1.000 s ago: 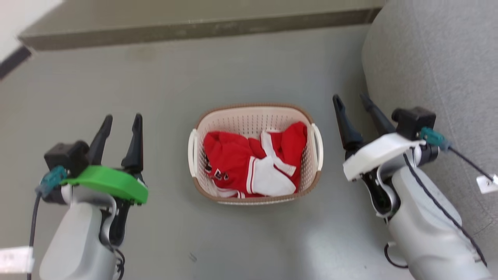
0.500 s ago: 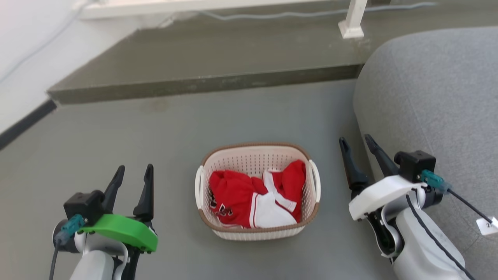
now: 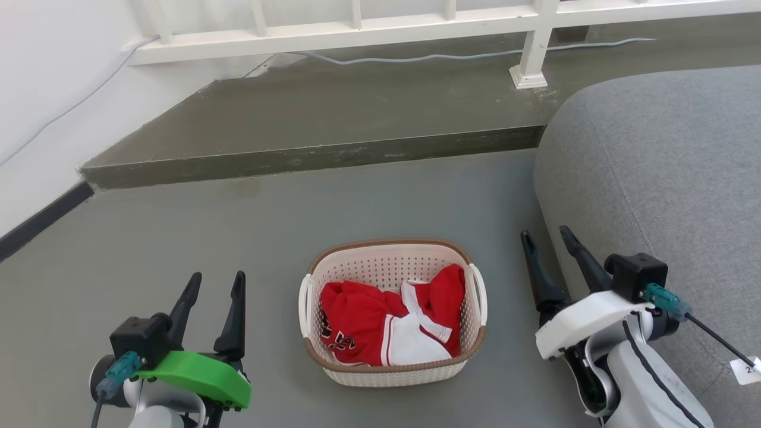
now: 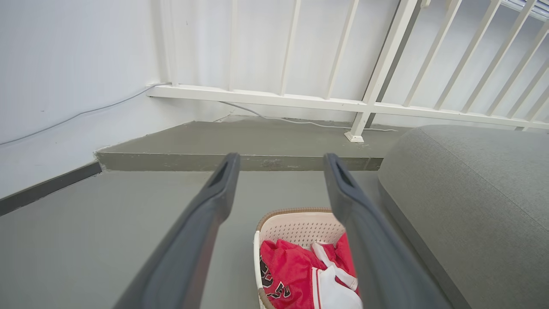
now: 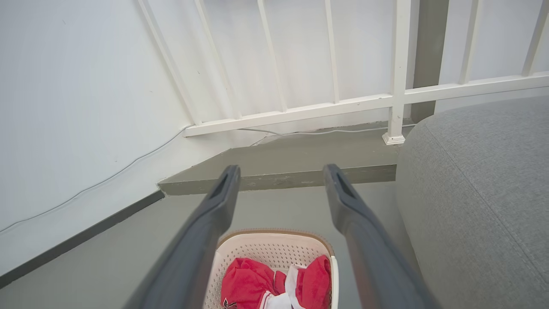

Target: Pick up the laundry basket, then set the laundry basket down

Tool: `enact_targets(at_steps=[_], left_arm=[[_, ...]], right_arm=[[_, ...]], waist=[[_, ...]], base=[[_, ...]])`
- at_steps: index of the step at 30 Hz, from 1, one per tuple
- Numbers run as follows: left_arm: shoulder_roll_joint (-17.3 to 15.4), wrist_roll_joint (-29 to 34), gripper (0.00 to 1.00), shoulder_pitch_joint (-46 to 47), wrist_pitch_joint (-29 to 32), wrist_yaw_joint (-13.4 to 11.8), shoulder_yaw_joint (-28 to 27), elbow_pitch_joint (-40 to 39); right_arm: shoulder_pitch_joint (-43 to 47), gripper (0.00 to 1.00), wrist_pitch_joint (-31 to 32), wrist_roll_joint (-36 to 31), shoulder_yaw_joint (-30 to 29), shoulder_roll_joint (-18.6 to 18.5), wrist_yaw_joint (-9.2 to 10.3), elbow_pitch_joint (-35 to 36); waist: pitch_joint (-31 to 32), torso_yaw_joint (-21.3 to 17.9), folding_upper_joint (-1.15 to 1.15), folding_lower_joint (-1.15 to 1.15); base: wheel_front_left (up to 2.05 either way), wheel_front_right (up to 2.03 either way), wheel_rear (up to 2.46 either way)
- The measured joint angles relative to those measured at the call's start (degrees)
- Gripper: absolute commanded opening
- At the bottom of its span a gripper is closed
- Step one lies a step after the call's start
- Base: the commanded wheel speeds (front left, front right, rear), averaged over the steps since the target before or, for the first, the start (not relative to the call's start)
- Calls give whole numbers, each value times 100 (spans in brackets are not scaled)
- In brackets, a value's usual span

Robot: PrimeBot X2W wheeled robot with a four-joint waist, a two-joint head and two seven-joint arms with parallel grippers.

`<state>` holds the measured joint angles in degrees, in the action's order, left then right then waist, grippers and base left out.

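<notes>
Head view. The laundry basket (image 3: pixel 393 375) stands upright on the grey floor (image 3: pixel 238 238), free of both arms, with a red-and-white garment (image 3: pixel 380 324) bunched inside. The left gripper (image 3: pixel 217 276) hangs at the basket's 8 o'clock, well apart from it, fingers pointing toward 12 o'clock and spread wide around nothing. The right gripper (image 3: pixel 544 233) sits at the basket's 3 o'clock, near its white handle but not touching, fingers leaning toward 11 o'clock, likewise parted and empty. A grey sofa (image 3: pixel 654 178) lies at the basket's 2 o'clock, a raised step (image 3: pixel 309 157) and white railing (image 3: pixel 357 30) at 12 o'clock. In each wrist view the basket appears low between the parted fingers.
</notes>
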<state>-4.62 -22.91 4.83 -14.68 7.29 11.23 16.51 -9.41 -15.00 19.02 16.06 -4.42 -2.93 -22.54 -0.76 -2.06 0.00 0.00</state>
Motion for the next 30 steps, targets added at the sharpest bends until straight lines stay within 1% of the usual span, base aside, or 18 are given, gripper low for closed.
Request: enact_targets(at_steps=[18, 19, 25, 30], left_arm=[[60, 98, 100, -192, 0, 0, -32, -219], [77, 90, 0, -194, 0, 0, -60, -259], [158, 87, 0, -324, 4, 0, -11, -36], [158, -124, 0, -330, 55, 0, -36, -40]], right_arm=[[188, 100, 0, -144, -103, 8, -1, 224], [197, 0, 0, -144, -111, 10, -1, 236], [459, 0, 0, -124, -99, 73, -1, 10], [466, 0, 64, 70, -198, 73, -5, 14]], waist=[[36, -21, 0, 0], [38, -21, 0, 0], [40, -21, 0, 0], [42, -9, 0, 0]], base=[[0, 0, 0], [0, 0, 0], [0, 0, 0], [0, 0, 0]])
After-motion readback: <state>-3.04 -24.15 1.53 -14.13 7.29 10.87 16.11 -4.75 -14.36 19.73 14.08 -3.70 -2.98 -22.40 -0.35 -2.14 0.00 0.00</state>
